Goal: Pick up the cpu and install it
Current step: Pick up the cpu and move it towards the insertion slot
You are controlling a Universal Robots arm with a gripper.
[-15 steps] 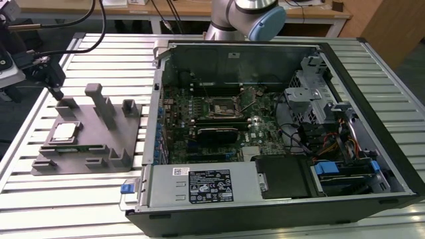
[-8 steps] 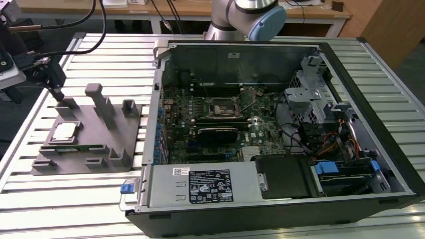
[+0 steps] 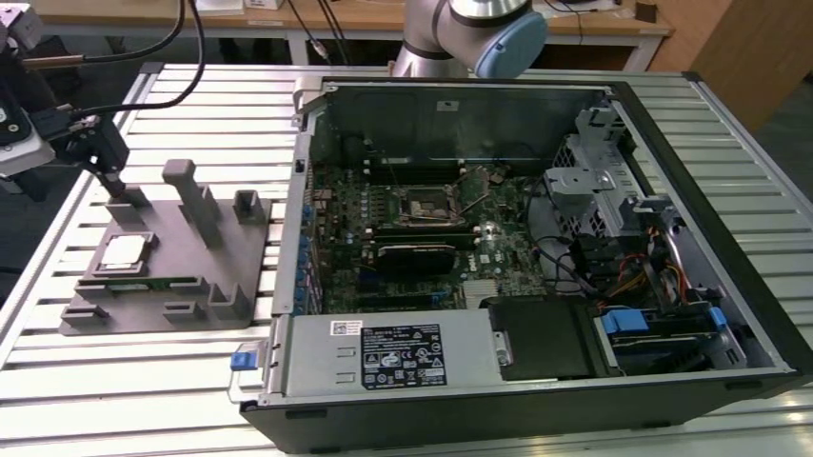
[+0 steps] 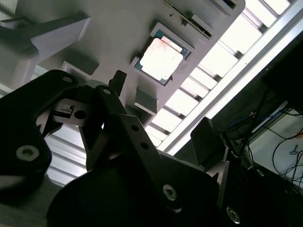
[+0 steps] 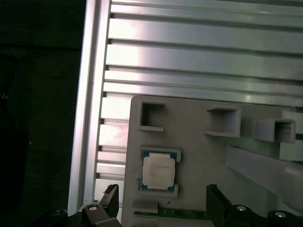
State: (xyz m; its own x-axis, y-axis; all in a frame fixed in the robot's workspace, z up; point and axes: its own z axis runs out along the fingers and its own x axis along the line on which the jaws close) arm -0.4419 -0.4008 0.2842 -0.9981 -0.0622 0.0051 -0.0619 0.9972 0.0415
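The cpu (image 3: 124,252), a small square chip with a silvery top, lies flat in a recess of the grey plastic fixture (image 3: 190,271) on the slatted table, at the exterior view's left. It shows in both wrist views (image 4: 162,59) (image 5: 158,171). My gripper (image 3: 117,193) hangs above the fixture's far end, a little behind the cpu and apart from it. In the first wrist view the gripper (image 5: 163,198) is open, its two dark fingertips (image 5: 111,195) standing wide to either side of the chip, with nothing held. The black socket (image 3: 426,202) sits on the motherboard inside the open case.
The open computer case (image 3: 711,238) fills the exterior view's middle and right, with cables, a drive cage and a power supply (image 3: 381,354). A green memory stick (image 3: 147,281) lies in the fixture beside the cpu. Upright grey posts (image 3: 193,195) rise from the fixture. The table edge (image 5: 90,118) runs near.
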